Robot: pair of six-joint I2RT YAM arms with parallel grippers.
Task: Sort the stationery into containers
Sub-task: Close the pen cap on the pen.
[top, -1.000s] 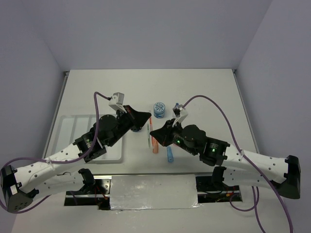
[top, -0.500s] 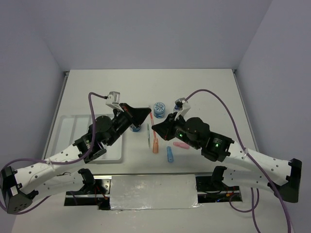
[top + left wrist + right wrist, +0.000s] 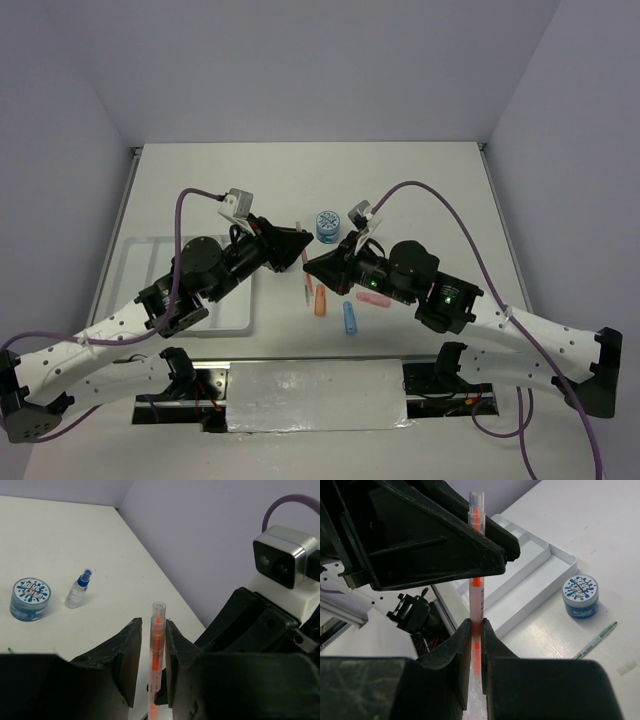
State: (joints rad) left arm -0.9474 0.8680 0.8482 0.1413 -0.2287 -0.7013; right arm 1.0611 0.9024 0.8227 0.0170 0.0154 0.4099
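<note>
right wrist: patterned pot (image 3: 579,596) beside white tray (image 3: 542,555)

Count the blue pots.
2. One pot stands mid-table beside the bottle; a second pot sits by the tray corner, hidden under the left arm from above.

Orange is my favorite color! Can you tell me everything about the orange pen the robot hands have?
The orange pen is thin, with a see-through plastic barrel, orange inside, and a clear cap end on top. It stands upright in the air. The right gripper pinches its lower part. The left gripper has its jaws on either side higher up, with a small gap showing, so it isn't squeezing it.
</note>
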